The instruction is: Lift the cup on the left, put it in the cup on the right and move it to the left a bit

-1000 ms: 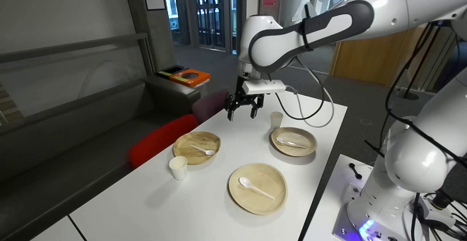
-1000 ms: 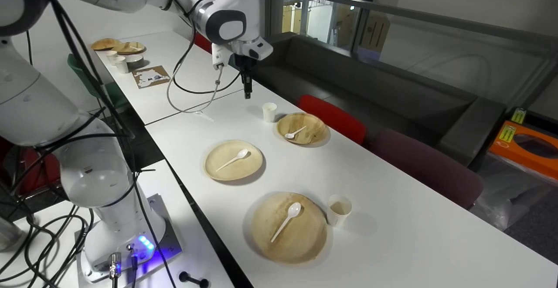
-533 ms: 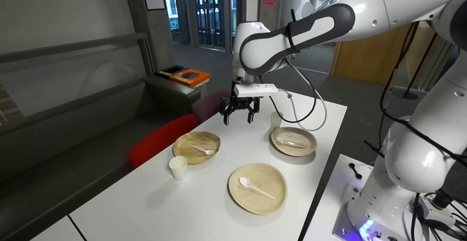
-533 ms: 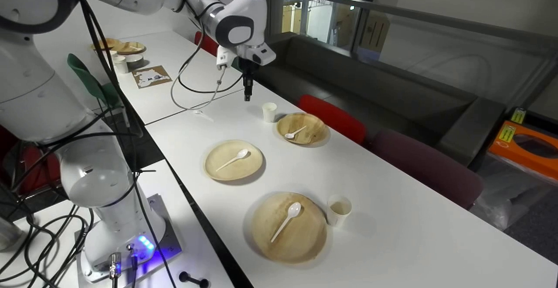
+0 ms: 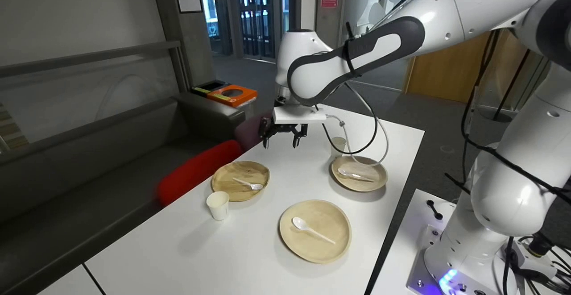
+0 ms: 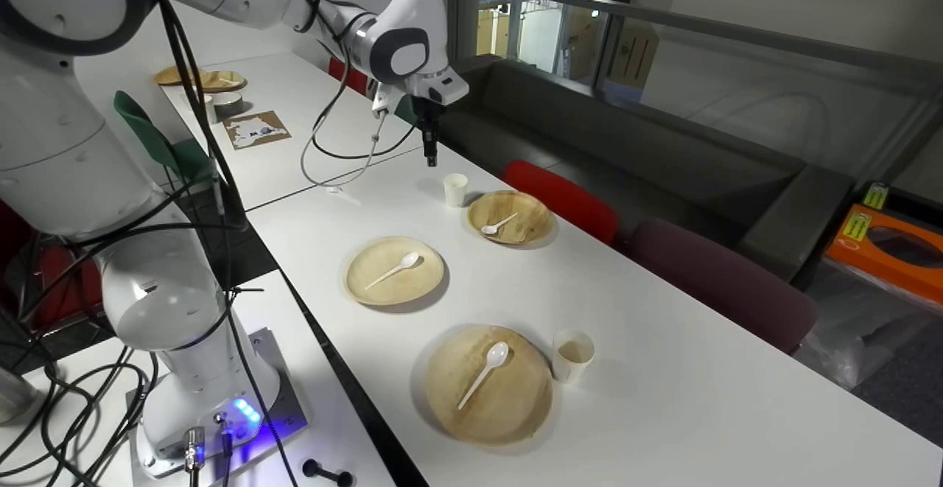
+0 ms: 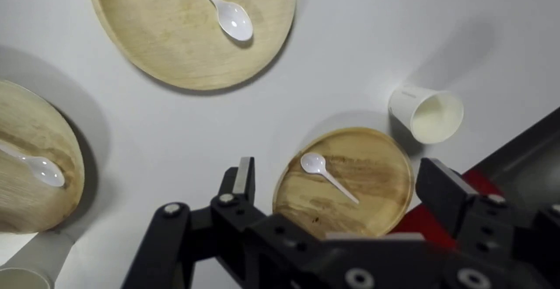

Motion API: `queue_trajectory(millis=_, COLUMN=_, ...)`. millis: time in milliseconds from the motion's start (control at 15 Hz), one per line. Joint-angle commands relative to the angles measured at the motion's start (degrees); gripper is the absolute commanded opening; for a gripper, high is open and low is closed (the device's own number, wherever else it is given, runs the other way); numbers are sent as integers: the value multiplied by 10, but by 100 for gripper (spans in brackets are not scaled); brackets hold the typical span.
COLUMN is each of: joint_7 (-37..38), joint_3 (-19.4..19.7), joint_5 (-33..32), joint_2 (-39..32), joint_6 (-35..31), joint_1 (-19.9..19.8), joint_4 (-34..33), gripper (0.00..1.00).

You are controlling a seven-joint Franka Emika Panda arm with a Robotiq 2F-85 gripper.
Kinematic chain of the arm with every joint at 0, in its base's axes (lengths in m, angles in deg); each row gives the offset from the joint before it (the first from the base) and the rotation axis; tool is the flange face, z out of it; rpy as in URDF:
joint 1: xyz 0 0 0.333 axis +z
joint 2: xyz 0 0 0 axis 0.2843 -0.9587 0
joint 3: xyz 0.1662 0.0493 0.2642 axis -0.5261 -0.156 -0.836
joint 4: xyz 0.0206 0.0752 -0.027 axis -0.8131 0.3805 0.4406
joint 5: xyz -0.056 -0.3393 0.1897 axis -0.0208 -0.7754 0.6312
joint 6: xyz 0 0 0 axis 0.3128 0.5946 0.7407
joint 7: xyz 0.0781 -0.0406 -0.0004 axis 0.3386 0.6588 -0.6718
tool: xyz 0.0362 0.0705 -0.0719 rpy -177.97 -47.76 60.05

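I have the gripper (image 5: 281, 143) spread wide above the tabletop (image 5: 178, 259). In an exterior view I see the nearer cup (image 5: 218, 205) upright just beside a plate (image 5: 236, 170) near the red chair (image 5: 200, 170); a black cable (image 5: 350, 153) crosses in front of the farther cup (image 5: 339, 142), beside a second plate (image 5: 357, 184).

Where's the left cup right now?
In an exterior view, the left cup stands upright on the table, left of centre, beside the lower-left edge of the plate nearest the red chair.

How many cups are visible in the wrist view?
2. One cup stands at right, beside a plate; another cup is cut off at lower left. The gripper may hide more.
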Motion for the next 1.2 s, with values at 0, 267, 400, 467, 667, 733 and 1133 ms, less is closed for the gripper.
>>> queue_trajectory(millis=0, joint_7=130, joint_3=-11, joint_5=-88, joint_2=-96, joint_6=-34, joint_1=15, joint_4=-82, gripper=100)
queue_trajectory(millis=267, joint_7=198, joint_3=2, joint_5=-86, joint_2=-187, joint_6=7, joint_1=59, joint_4=-164, gripper=100)
queue_trajectory(millis=400, joint_7=199, joint_3=7, joint_5=-70, joint_2=-229, joint_6=17, joint_1=76, joint_4=-200, gripper=100)
queue_trajectory(millis=467, joint_7=197, joint_3=10, joint_5=-66, joint_2=-247, joint_6=18, joint_1=83, joint_4=-216, gripper=100)
queue_trajectory(millis=667, joint_7=192, joint_3=22, joint_5=-57, joint_2=-297, joint_6=34, joint_1=99, joint_4=-270, gripper=100)
queue_trajectory(millis=733, joint_7=192, joint_3=27, joint_5=-57, joint_2=-312, joint_6=39, joint_1=103, joint_4=-288, gripper=100)
queue_trajectory(millis=1133, joint_7=186, joint_3=53, joint_5=-54, joint_2=-409, joint_6=87, joint_1=117, joint_4=-413, gripper=100)
